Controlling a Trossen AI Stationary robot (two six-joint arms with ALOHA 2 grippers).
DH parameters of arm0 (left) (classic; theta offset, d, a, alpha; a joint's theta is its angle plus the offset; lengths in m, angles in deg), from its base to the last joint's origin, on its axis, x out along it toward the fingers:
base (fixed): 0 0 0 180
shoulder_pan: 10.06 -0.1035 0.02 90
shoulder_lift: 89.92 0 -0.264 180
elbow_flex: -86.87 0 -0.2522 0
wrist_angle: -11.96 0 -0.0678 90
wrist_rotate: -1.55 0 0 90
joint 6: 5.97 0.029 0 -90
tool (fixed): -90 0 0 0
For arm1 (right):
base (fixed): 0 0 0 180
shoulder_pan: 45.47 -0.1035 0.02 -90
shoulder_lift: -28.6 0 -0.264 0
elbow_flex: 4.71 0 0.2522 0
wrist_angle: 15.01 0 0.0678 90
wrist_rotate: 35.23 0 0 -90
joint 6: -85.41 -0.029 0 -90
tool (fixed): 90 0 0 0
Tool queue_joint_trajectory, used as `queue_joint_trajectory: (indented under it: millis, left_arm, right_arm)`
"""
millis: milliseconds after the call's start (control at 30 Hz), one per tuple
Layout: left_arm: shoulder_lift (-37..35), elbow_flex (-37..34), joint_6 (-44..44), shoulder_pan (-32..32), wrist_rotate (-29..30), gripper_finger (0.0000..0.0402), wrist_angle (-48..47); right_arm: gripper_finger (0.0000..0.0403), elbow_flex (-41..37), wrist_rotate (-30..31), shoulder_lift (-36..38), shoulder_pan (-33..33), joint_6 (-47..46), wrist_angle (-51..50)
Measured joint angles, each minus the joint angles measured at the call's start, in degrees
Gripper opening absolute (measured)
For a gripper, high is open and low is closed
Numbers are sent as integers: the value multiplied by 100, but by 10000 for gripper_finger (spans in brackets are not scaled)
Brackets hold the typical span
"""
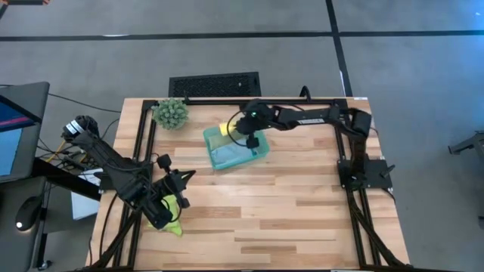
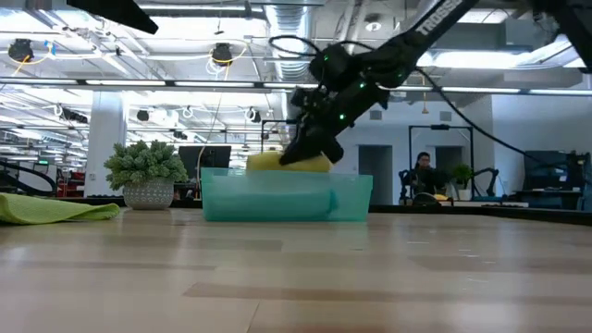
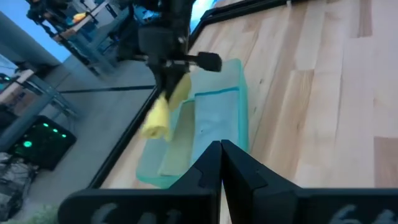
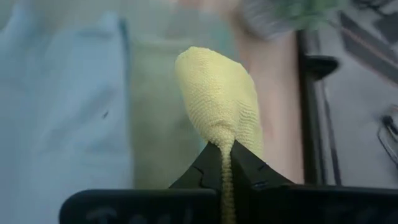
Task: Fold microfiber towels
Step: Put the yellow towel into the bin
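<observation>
My right gripper (image 1: 249,139) (image 4: 225,152) is shut on the yellow towel (image 4: 217,93) above the teal tray (image 2: 351,199) at the table's far middle. In the tray lie a light blue towel (image 4: 62,93) and a pale sage towel (image 4: 155,112). My left gripper (image 1: 181,179) (image 3: 221,152) hovers shut and empty near the table's left edge, pointing toward the tray. The lime green towel (image 1: 174,226) (image 2: 55,210) lies flat on the table beside the left arm. My right gripper pinches a gathered, thin part of the yellow towel (image 4: 225,163) between its two fingers, slanting down from the table's right side. The bulk of the cloth (image 3: 163,115) bulges past the fingertips and hangs slack over the tray's far left part. Whether it touches the tray I cannot tell.
A spiky green plant ball (image 1: 171,112) (image 2: 145,169) stands at the far left corner. Black frame rails (image 1: 144,143) run along the table's left, far and right edges. Bare wood (image 1: 287,211) fills the table's near middle and right.
</observation>
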Motion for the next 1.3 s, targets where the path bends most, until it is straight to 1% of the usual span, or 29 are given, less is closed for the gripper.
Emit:
queue_joint_trajectory:
  millis: [67, 133, 233, 333, 433, 600, 700, 767, 867, 900, 967, 1033, 1100, 1167, 1200, 1267, 1300]
  left_arm:
    - [0, 0, 8, 0, 0, 0, -122]
    - [0, 0, 5, 0, -6, 0, -265]
    - [0, 0, 3, 0, -39, 0, -493]
    - [0, 0, -73, 0, -43, 0, -723]
    - [1, 0, -259, 0, -95, 0, -934]
    - [2, 0, -527, 0, -290, 0, -1042]
    - [2, 0, -776, 0, -648, 0, -1037]
    - [2, 0, -1100, 0, -1008, 0, -1033]
    - [2, 0, -1557, 5, -1501, 0, -1019]
    - [2, 0, -1650, 14, -1598, 0, -1019]
    - [2, 0, -1697, 31, -1678, 0, -1014]
    - [2, 0, -1707, 46, -1642, 0, -1015]
    - [2, 0, -1768, 46, -1565, 0, -1010]
    - [2, 0, -1855, 46, -1543, 0, -1012]
    - [4, 0, -1907, 45, -1543, 0, -1012]
    - [4, 0, -2018, 46, -1542, 0, -1009]
    - [4, 3, -2087, 46, -1550, 0, -1001]
  right_arm:
    - [22, 194, -18, -114, -36, 346, -378]
    - [20, 312, -16, -179, -90, 558, -553]
    - [22, 319, -40, -178, -128, 641, -677]
    - [29, 324, -171, -183, -119, 985, -985]
    - [30, 321, -164, -201, -113, 944, -1221]
    - [36, 315, -168, -282, -111, 495, -1247]
    - [57, 332, -221, -388, -111, 429, -1309]
    - [79, 306, -380, -406, -95, 309, -1389]
    - [123, 323, -727, -335, -63, 65, -1236]
    - [140, 329, -761, -289, -65, -25, -1279]
    - [176, 528, -748, -269, -69, -89, -1471]
    - [211, 730, -748, -143, -68, -120, -2032]
    - [238, 1020, -752, -103, -87, -237, -2227]
    - [252, 1187, -835, -94, -111, -522, -2439]
    - [253, 1237, -981, -110, -105, -689, -2463]
    - [243, 1261, -1352, -156, -52, -940, -2408]
    - [230, 1284, -1450, -242, -36, -1050, -2341]
